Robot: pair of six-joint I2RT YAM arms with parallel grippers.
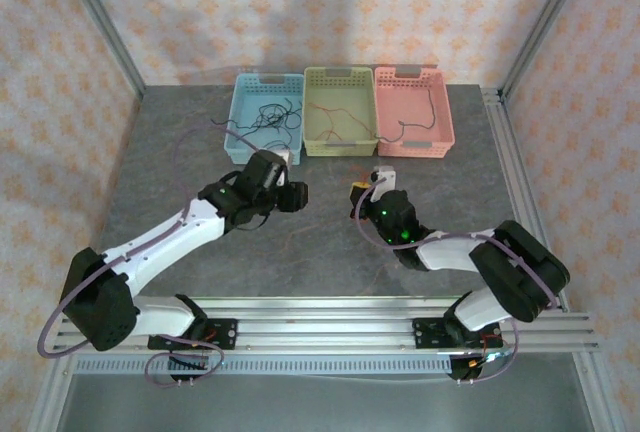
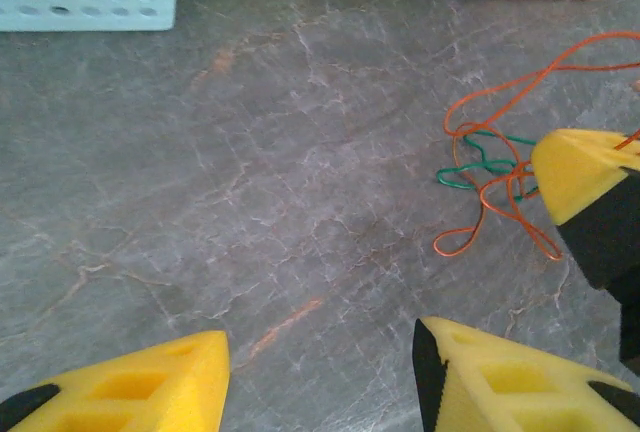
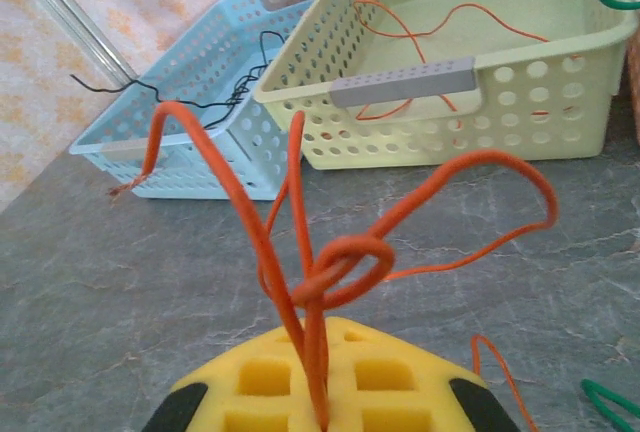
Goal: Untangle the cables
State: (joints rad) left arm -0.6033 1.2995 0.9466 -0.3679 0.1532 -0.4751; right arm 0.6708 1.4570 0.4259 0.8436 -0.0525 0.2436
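Note:
My right gripper (image 3: 322, 347) (image 1: 361, 192) is shut on an orange-red cable (image 3: 345, 267). The cable rises from between the yellow pads in several loops with a knot just above them. From the left wrist view, the same orange-red tangle (image 2: 500, 187) hangs down to the table, wound with a thin green cable (image 2: 478, 167), beside the right gripper's yellow finger (image 2: 580, 177). My left gripper (image 2: 320, 352) (image 1: 297, 195) is open over bare table, to the left of the tangle, with nothing between its fingers. A green cable end (image 3: 612, 399) lies at the lower right.
Three baskets stand in a row at the back: blue (image 1: 246, 127) with black cables (image 3: 235, 102), yellow-green (image 1: 340, 140) with an orange-red cable (image 3: 430, 24), pink (image 1: 445, 130) with a dark cable. The grey table (image 1: 300, 252) has open room between the arms.

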